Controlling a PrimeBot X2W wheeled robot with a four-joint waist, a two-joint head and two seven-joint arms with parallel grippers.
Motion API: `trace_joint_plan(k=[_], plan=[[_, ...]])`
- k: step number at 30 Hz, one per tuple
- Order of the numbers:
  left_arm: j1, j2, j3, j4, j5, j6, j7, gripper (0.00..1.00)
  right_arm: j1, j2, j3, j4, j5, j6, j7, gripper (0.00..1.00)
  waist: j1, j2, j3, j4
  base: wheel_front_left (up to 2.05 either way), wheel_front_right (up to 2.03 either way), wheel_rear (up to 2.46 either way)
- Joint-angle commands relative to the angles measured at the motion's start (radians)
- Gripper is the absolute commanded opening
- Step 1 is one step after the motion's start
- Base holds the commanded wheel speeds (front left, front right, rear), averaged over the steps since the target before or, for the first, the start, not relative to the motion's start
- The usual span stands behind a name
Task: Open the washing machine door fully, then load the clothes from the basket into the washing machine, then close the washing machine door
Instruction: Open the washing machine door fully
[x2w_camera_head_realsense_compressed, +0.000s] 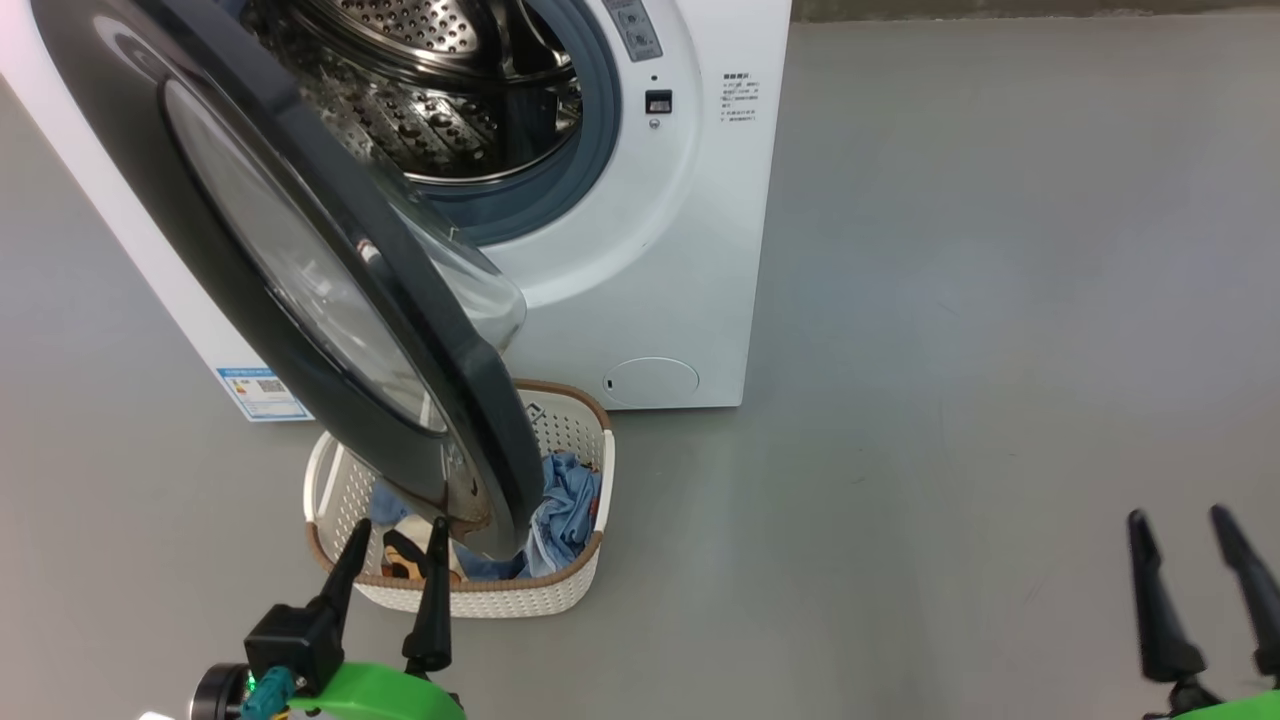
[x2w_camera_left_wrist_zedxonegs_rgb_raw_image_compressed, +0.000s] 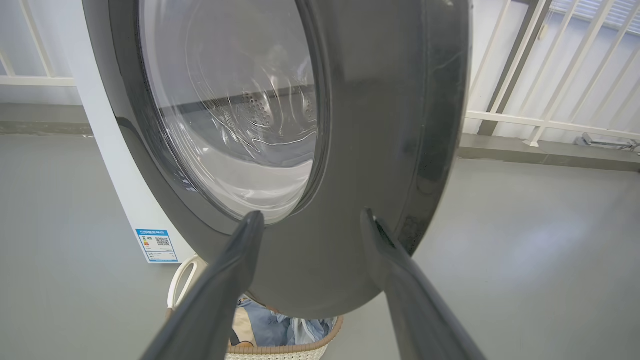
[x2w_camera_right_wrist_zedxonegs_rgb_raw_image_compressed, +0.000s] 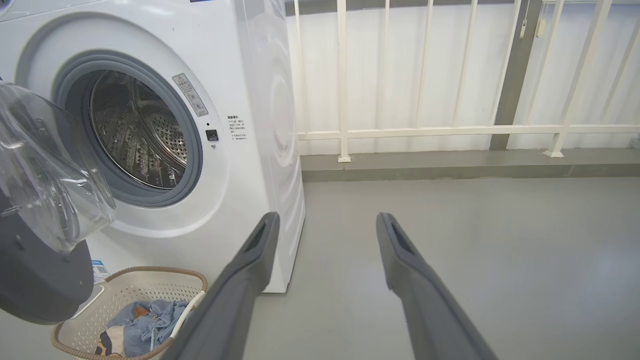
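The washing machine door (x2w_camera_head_realsense_compressed: 300, 260) stands swung out from the washing machine (x2w_camera_head_realsense_compressed: 680, 250), leaving the steel drum (x2w_camera_head_realsense_compressed: 450, 90) uncovered. The basket (x2w_camera_head_realsense_compressed: 520, 595) sits on the floor (x2w_camera_head_realsense_compressed: 950, 350) at the foot of the machine's front, partly under the door's lower edge, with the clothes (x2w_camera_head_realsense_compressed: 565, 500) bundled inside it. The left gripper (x2w_camera_head_realsense_compressed: 399, 528) hangs on the side of the basket away from the machine, released and grasping nothing. Its spread fingers point at the lower black rim on the door's outer face. It is close to that rim, though I cannot tell whether it touches. The right gripper (x2w_camera_head_realsense_compressed: 1178, 515) is also released and empty, over bare floor well off to the machine's right, far from door, basket and clothes.
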Motion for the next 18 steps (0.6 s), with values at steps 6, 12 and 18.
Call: trace_joint_plan(k=[6,12,18], plan=[[-0.007,0.016,0.040,-0.007,0.009,-0.004,-0.008,1.00,0.010,0.016,0.053,0.030,-0.060,0.002,-0.008,1.00,0.0000,0.0000,-0.011,-0.002,0.00,0.00,0.00],[-0.003,0.016,0.041,-0.003,0.009,-0.004,-0.008,1.00,0.012,0.018,0.074,0.088,-0.070,0.002,-0.023,1.00,0.0000,0.0000,-0.018,-0.003,0.00,0.00,0.00],[0.000,0.016,0.041,0.000,0.008,-0.002,-0.008,1.00,0.010,0.020,0.086,0.118,-0.072,0.002,-0.032,1.00,0.0000,0.0000,-0.025,-0.004,0.00,0.00,0.00]])
